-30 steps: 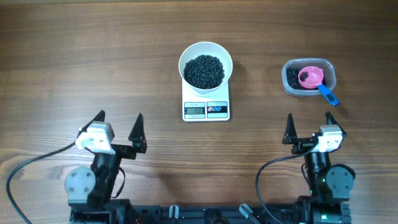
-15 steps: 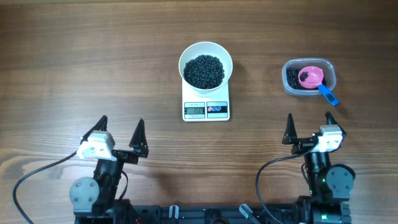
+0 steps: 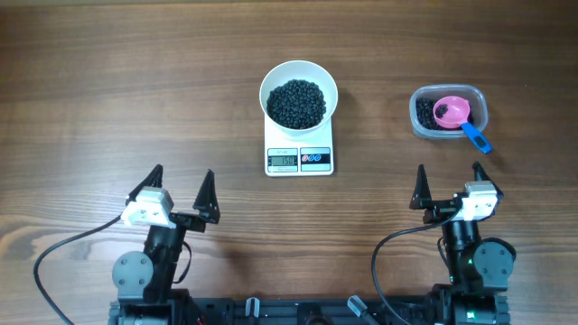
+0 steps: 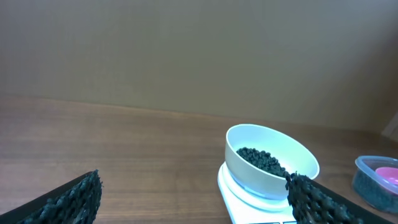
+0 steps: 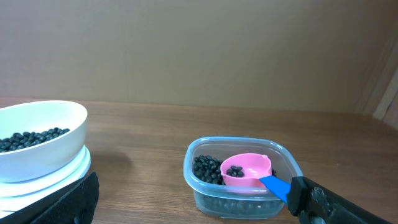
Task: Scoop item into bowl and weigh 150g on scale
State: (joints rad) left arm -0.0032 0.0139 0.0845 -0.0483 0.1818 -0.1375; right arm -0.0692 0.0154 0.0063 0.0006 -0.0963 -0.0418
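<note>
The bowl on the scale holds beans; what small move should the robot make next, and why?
Probably none beyond resting: the bowl of beans sits on the scale, the pink scoop lies in the tub, and both the left gripper and right gripper hang open, empty, far from them.

A dark brown wooden table top (image 3: 108, 90), its grain running lengthwise, is seen filling the overhead view. Behind its far edge, a plain matt beige-brown wall (image 4: 186, 50) is shown in both wrist views. At the right margin of the right wrist view the wall is met by a paler slanted strip (image 5: 387, 81), whose nature cannot be told. Soft, even light is cast, with faint shadows.
</note>
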